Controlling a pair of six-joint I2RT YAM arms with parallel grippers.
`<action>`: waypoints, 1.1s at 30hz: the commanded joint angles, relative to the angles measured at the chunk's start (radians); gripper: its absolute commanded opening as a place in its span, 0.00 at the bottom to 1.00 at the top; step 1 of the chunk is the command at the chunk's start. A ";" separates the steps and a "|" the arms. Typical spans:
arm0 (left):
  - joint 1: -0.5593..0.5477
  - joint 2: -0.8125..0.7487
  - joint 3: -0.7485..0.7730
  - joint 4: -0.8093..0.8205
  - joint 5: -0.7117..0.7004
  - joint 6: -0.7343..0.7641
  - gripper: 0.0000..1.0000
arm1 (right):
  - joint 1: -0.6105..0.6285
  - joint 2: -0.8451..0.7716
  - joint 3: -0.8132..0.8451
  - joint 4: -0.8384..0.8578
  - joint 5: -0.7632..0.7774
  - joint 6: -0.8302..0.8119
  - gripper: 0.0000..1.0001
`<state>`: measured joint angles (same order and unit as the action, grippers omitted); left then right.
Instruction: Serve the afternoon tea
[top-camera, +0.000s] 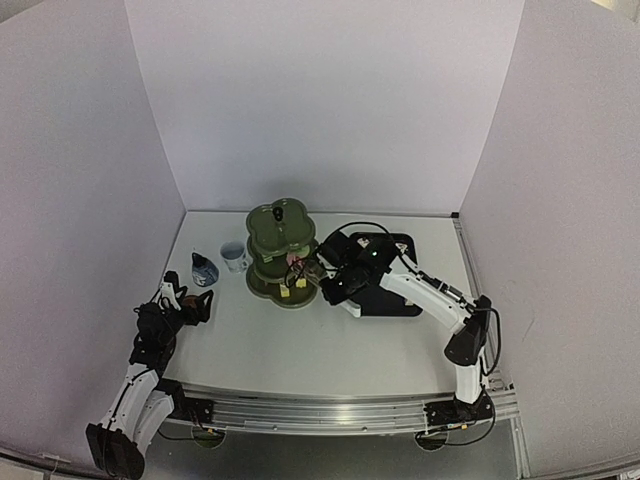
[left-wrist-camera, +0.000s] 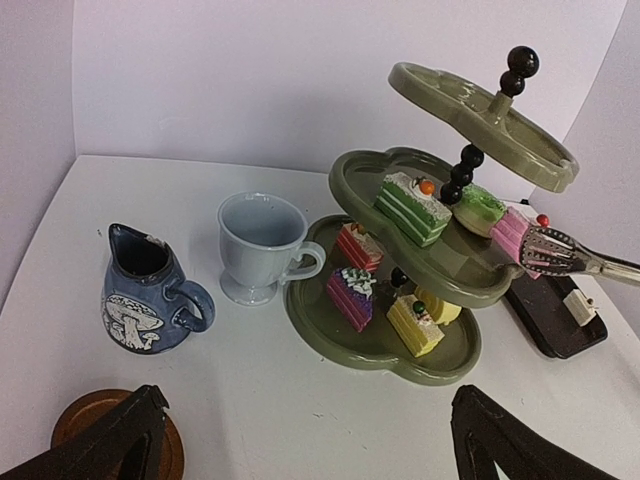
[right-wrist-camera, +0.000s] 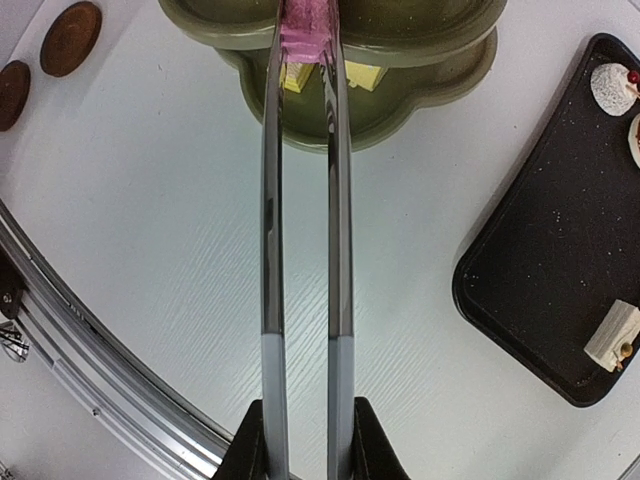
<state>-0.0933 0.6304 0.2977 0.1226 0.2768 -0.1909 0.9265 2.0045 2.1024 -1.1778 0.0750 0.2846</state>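
Your stand (top-camera: 280, 220) sits mid-bench toward the back wall, its top tier bare. At the right rim of the middle tier, a pink cake (left-wrist-camera: 515, 232) is pinched in the tips of the tongs (left-wrist-camera: 575, 260); you cannot tell whether it rests on the tier. The same tier holds a green cake (left-wrist-camera: 412, 208) and a round green piece (left-wrist-camera: 482, 205) beside the centre post. On the bottom tier you have a red cake (left-wrist-camera: 358, 247), a purple cake (left-wrist-camera: 350, 297), a yellow cake (left-wrist-camera: 414, 325) and a yellow roll (left-wrist-camera: 442, 306). Your right end effector (right-wrist-camera: 305, 440) is pressed together on the handle end of the tongs, whose two arms run straight out to the pink cake. Just left of the stand is the white cup (left-wrist-camera: 262, 245), upright with its handle turned to the stand. Left of that, a little apart, is the blue jug (left-wrist-camera: 145, 295), with a mushroom painted on its side. The two coasters (right-wrist-camera: 70, 37) lie side by side at the bench's left edge, near your left end effector (left-wrist-camera: 307, 400). It is spread wide, holds nothing, and points toward the cup and jug. Right of the stand is the black tray (right-wrist-camera: 530, 260), flat on the bench (top-camera: 300, 350) under your right arm. It carries a round white cake (right-wrist-camera: 612, 85) at its far end and a cream bar (right-wrist-camera: 612, 335) nearer you.
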 joint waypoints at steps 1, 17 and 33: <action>-0.004 -0.003 0.000 0.027 -0.001 -0.006 1.00 | 0.016 0.010 0.066 0.042 -0.013 -0.018 0.00; -0.005 -0.004 -0.005 0.029 0.001 -0.011 1.00 | 0.064 0.180 0.267 0.054 0.070 -0.051 0.00; -0.004 -0.008 -0.005 0.029 -0.001 -0.012 1.00 | 0.078 0.193 0.254 0.054 0.221 -0.073 0.02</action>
<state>-0.0937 0.6289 0.2977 0.1226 0.2768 -0.1917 1.0000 2.2383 2.3683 -1.1515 0.2550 0.2287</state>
